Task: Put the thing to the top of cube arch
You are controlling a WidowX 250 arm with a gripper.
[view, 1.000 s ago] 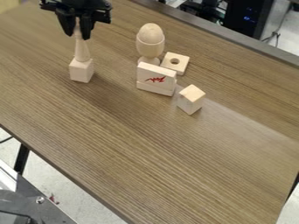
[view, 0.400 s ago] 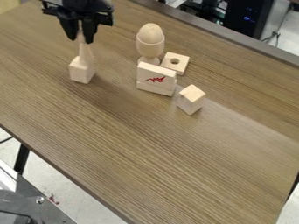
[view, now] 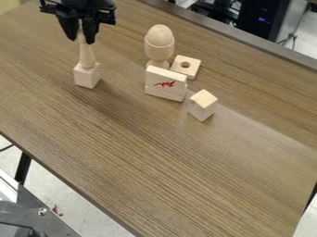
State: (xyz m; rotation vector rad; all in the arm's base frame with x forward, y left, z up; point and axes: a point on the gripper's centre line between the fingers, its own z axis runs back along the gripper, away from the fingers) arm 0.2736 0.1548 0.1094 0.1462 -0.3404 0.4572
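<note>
Jaws [view: 81, 40] and the upper part of the wooden post [view: 86, 55] have shifted slightly away from the egg cup [view: 159, 49] since the preceding frame; the cup and the blocks around it keep their places. The jaws are narrow about the post's upper end and appear to hold it. The post, judged to be the thing to be placed, is nearly upright to the left of the egg cup, its foot at the top of a cube [view: 86, 75] on the worktop [view: 142, 139]; whether it bears fully on the cube cannot be told. Before the egg cup is a marked block [view: 166, 82]; beside the cup, a holed square [view: 186, 66]; to the right of the marked block, a second cube [view: 202, 105].

Handling (judged): the post should be light, stiff and fairly smooth, not fragile but easily tipped. The slim shaft offers the best hold, squarely across its axis. With placement apparently almost complete, the next step calls for settling the foot flat, then a straight release; sideways drag could topple post and cube together.
</note>
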